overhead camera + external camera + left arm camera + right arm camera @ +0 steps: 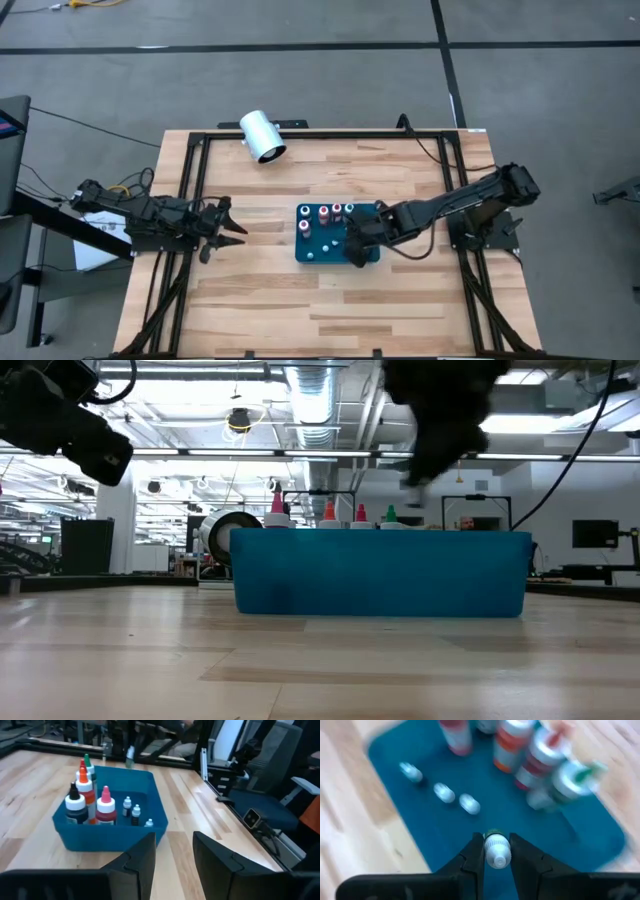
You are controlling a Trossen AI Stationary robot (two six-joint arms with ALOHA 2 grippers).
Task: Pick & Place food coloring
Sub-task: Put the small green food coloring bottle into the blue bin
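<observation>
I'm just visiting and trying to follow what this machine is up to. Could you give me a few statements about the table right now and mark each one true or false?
1. The right gripper is shut on a small white-capped bottle above the teal tray. True.
2. The left gripper is also holding a bottle. False: it holds nothing and waits off to the tray's left side.
3. Several taller bottles stand upright in the tray. True.
4. The white cylinder sits inside the tray. False: it lies on the table near the far edge, apart from the tray.
5. Three tiny white-capped bottles stand in a row in the tray. True.
</observation>
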